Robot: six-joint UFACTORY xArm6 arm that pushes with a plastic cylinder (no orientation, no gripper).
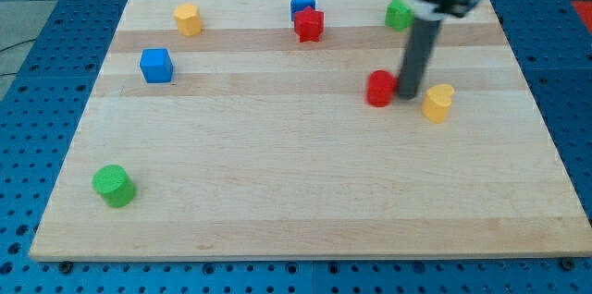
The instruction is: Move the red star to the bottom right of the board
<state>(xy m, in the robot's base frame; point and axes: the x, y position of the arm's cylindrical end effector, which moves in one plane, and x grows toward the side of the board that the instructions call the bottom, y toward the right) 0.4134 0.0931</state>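
Observation:
The red star [309, 25] lies near the view's top centre of the wooden board [305, 202], touching a blue block [302, 3] just above it. My tip [408, 97] stands right of centre, well down and to the right of the star. It sits between a red cylinder [379, 88] on its left, which it seems to touch, and a yellow heart-like block [437, 103] on its right.
A green block [399, 14] is partly hidden behind the arm at the top right. A yellow block [188, 18] lies at the top left, a blue cube [156, 65] below it, and a green cylinder [114, 186] at the bottom left.

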